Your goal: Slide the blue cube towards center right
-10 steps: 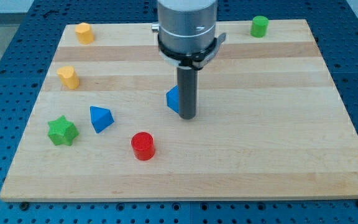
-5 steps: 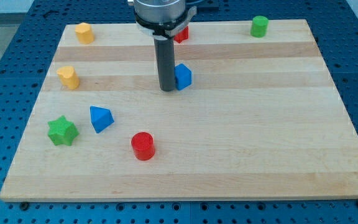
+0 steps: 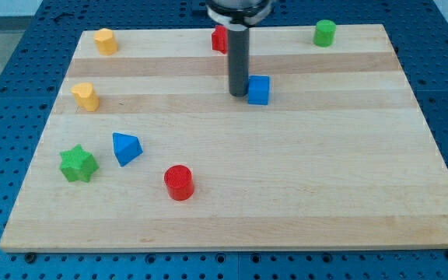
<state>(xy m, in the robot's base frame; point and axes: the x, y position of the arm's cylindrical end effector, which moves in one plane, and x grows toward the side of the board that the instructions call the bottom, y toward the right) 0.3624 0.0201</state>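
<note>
One block matters to you, the blue cube (image 3: pixel 258 89), above the board's middle, with my tip (image 3: pixel 239 94), a bare rod grasping nothing, touching its left face to shove it rightward.

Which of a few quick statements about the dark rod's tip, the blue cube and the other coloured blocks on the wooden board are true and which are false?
1. My tip sits just to the view's left of the blue cube. True.
2. The green cylinder lies at the board's bottom left. False: it is near the top right corner.
3. The red cylinder touches the blue cube. False: they lie far apart.
4. The green star-shaped block lies left of the blue pyramid-like block. True.
</note>
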